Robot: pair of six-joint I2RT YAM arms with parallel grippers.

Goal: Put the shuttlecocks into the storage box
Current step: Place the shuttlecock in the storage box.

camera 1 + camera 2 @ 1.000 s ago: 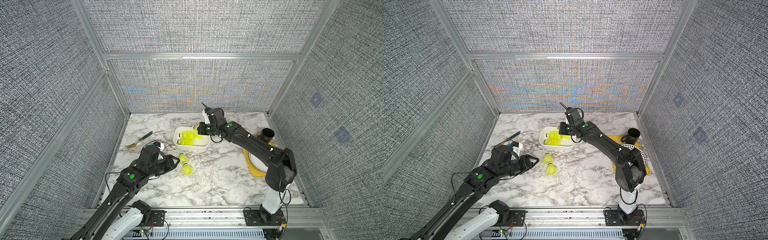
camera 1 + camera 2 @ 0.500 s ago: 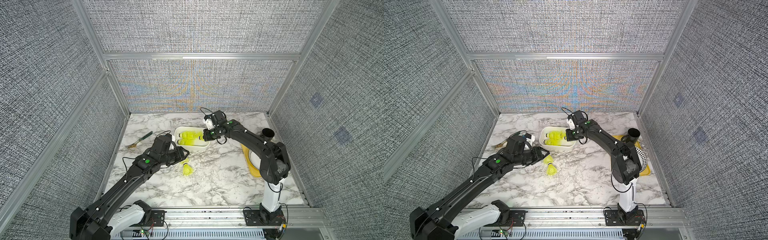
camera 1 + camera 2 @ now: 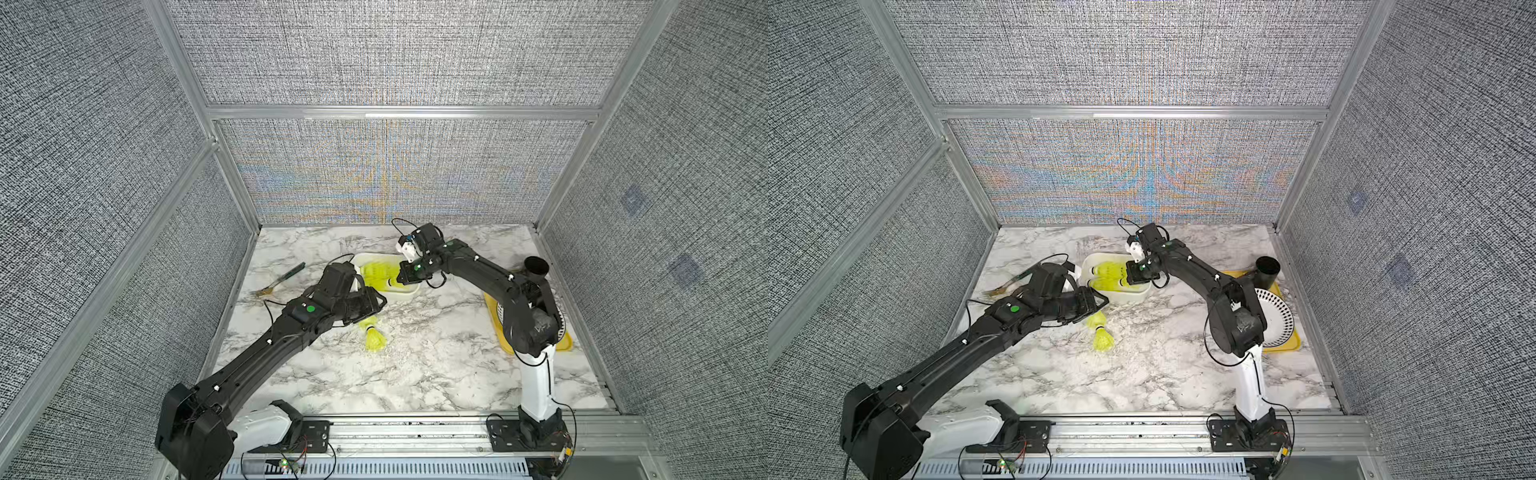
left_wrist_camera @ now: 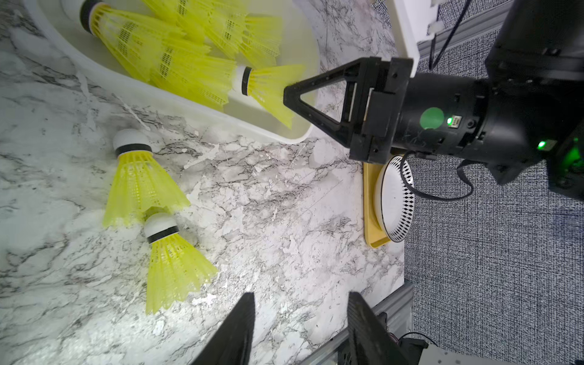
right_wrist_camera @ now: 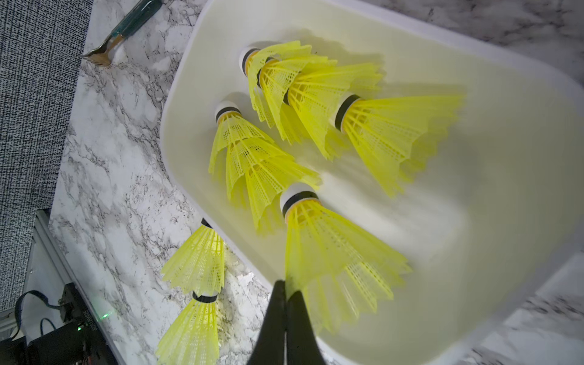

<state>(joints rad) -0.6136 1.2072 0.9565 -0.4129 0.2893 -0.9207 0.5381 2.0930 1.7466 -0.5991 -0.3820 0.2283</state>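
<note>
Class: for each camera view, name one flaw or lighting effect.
In both top views, rainbow moiré ripples over the back wall. Right wrist view: the storage box smears with blur across its bare floor, though the held shuttlecock has a crisp cap. Left wrist view: two loose shuttlecocks look sharp; bright patches wash out the marble table.

Right claw (image 3: pixel 404 275) over storage box (image 3: pixel 401 294), shuttlecock (image 3: pixel 375 340) on table (image 3: pixel 436 365)

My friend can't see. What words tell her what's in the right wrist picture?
The shut right gripper pinches the skirt of a neon yellow plastic shuttlecock over a shallow white plastic tub holding several more shuttlecocks. Two other shuttlecocks lie outside on the marble table. A green-handled fork lies on the table too.
</note>
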